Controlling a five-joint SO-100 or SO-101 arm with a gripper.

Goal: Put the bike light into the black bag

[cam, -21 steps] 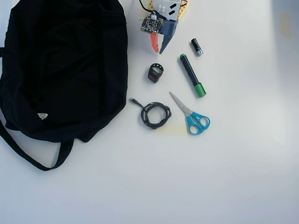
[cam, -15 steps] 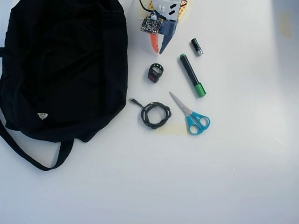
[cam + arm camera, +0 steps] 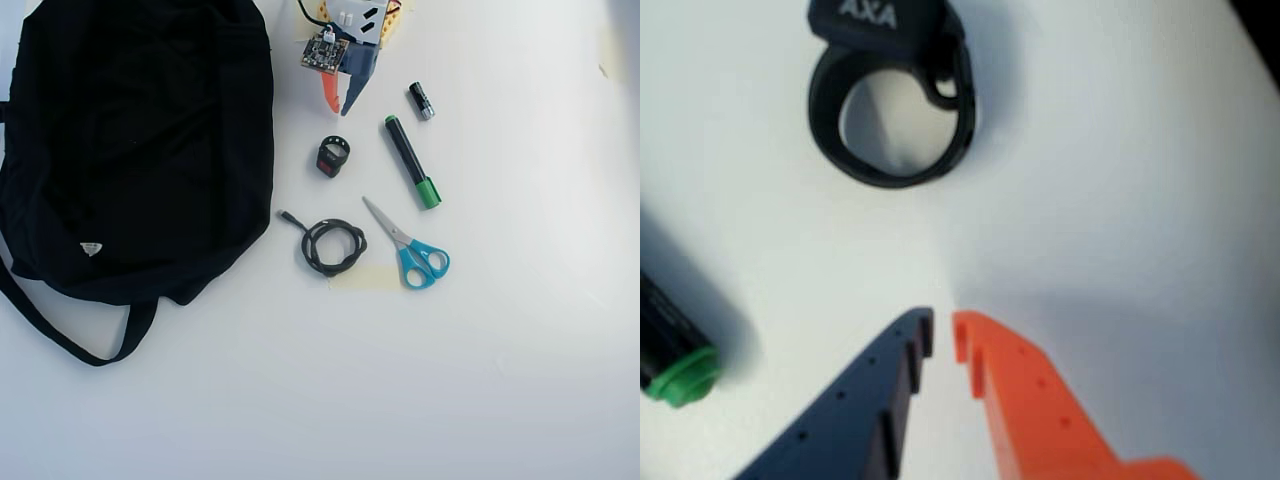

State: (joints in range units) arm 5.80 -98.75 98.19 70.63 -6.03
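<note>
**Inspector:** Begin with the largest item.

**Assistant:** The black bag (image 3: 140,150) lies slumped on the white surface (image 3: 500,380), filling the upper left of the overhead view, its strap trailing toward the bottom left. I cannot tell where its opening faces.

**Inspector:** The hand?

**Assistant:** The hand (image 3: 337,108) sits at the top centre of the overhead view, tips pointing down the picture. In the wrist view the hand (image 3: 942,335) holds nothing; its dark and orange fingers stand nearly closed, a narrow slit between the tips.

**Inspector:** Bystanders?

**Assistant:** Scissors (image 3: 412,250), a green-capped marker (image 3: 408,160), a coiled cable (image 3: 332,245) and a small battery (image 3: 421,100), all right of or below the target.

**Inspector:** And the target?

**Assistant:** The bike light (image 3: 333,157) rests on the surface just beyond the fingertips, apart from them, between bag and marker. In the wrist view the bike light (image 3: 890,90) lies straight ahead, slightly left of the slit, body farthest away and loop strap nearest the hand. Body and loop line up roughly with the approach.

**Inspector:** Judgement?

**Assistant:** Not yet grasped. The fingers would likely need to spread before advancing; the bag lies to the left in the overhead view.
</note>
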